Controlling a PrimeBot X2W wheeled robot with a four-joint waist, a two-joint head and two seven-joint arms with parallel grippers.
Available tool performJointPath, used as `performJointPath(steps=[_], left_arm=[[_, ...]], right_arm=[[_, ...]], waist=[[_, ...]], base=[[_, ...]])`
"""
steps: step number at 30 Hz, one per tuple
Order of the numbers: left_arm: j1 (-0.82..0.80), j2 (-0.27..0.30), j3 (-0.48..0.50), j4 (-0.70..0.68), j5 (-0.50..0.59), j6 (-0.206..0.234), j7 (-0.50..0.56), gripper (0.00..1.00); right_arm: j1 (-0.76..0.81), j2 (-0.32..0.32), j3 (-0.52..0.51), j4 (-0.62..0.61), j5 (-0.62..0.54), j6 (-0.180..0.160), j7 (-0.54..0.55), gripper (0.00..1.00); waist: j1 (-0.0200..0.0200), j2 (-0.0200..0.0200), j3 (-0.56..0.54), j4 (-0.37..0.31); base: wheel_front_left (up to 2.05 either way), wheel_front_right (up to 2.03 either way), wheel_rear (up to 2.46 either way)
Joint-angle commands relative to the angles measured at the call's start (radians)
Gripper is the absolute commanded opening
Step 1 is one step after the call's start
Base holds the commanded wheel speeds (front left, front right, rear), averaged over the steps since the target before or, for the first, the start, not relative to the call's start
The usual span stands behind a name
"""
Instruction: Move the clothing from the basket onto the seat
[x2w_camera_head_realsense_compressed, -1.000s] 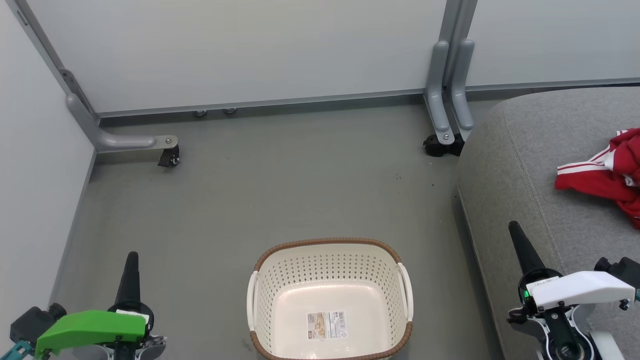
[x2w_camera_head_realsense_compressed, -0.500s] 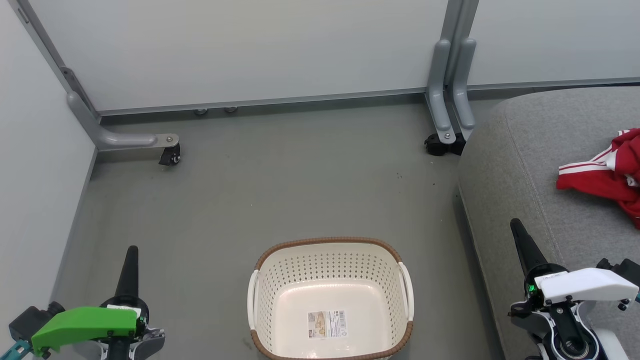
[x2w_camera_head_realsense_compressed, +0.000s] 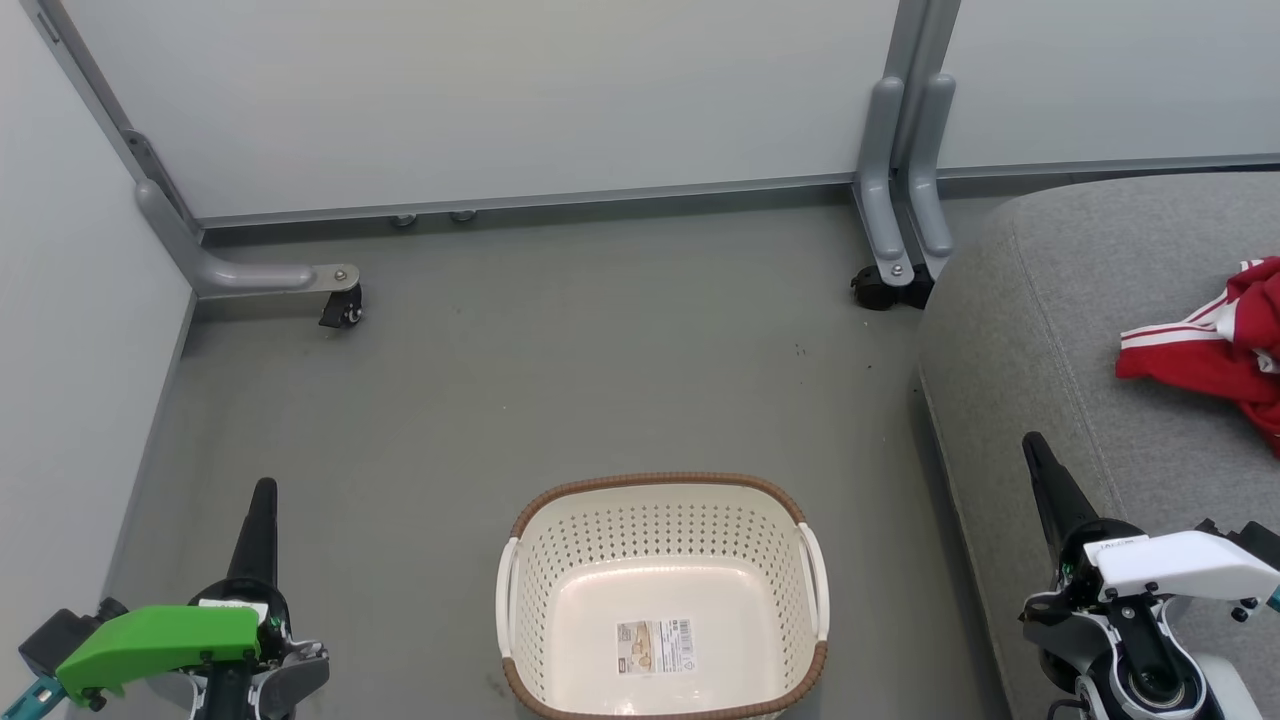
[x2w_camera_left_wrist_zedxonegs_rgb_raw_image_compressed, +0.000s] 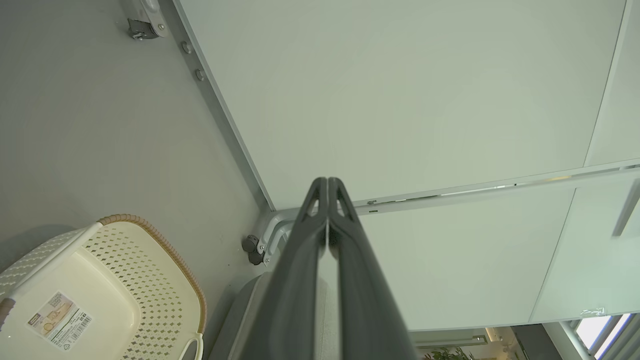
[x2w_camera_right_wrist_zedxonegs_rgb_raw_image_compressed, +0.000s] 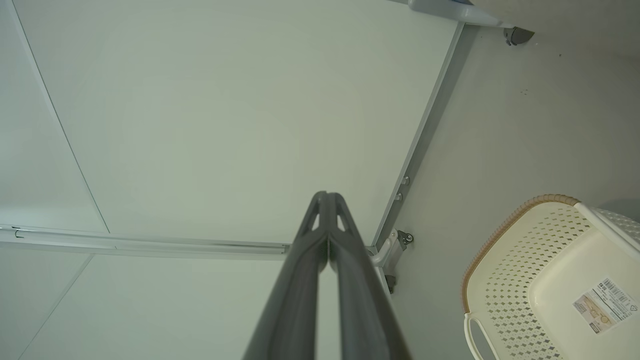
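**On the seat (x2w_camera_head_realsense_compressed: 1050, 330) the clothing (x2w_camera_head_realsense_compressed: 1215, 350), on the floor (x2w_camera_head_realsense_compressed: 560, 370) the basket (x2w_camera_head_realsense_compressed: 655, 481)**

On the right side of the head view lies the grey seat. The red clothing with white stripes rests crumpled on top of it, and the picture edge cuts part of it off. The basket stands on the floor near the seat's left edge, between the two arms, and the sticker (x2w_camera_head_realsense_compressed: 653, 646) on its bottom shows in full. The left pincer (x2w_camera_head_realsense_compressed: 263, 492) hangs over the floor to the left of the basket, its fingers pressed together and gripping nothing. The right pincer (x2w_camera_head_realsense_compressed: 1033, 446) shows over the near part of the seat. It is also closed, with nothing between its fingers, and it is near the clothing but apart from it. Both point toward the pale wall panels (x2w_camera_head_realsense_compressed: 500, 100).
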Motion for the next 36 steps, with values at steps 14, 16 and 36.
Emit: performJointPath(steps=[14, 16, 36], left_arm=[[-0.031, -0.01, 0.016, -0.005, -0.113, -0.009, 0.032, 0.0], [-0.033, -0.011, 0.018, -0.006, -0.125, -0.01, 0.034, 0.0], [-0.036, -0.015, 0.022, -0.005, -0.17, -0.01, 0.048, 0.0]], right_arm=[[-0.032, 0.0, -0.014, 0.026, 0.115, 0.0, 0.014, 0.0], [-0.034, 0.001, -0.016, 0.029, 0.128, 0.0, 0.016, 0.0], [-0.039, 0.005, -0.026, 0.041, 0.168, 0.0, 0.026, 0.0]], waist=[[0.0, 0.0, 0.003, 0.003], [0.0, 0.0, 0.004, 0.004], [0.0, 0.0, 0.005, 0.005]], base=[[0.0, 0.0, 0.0], [0.0, 0.0, 0.0], [0.0, 0.0, 0.0]])
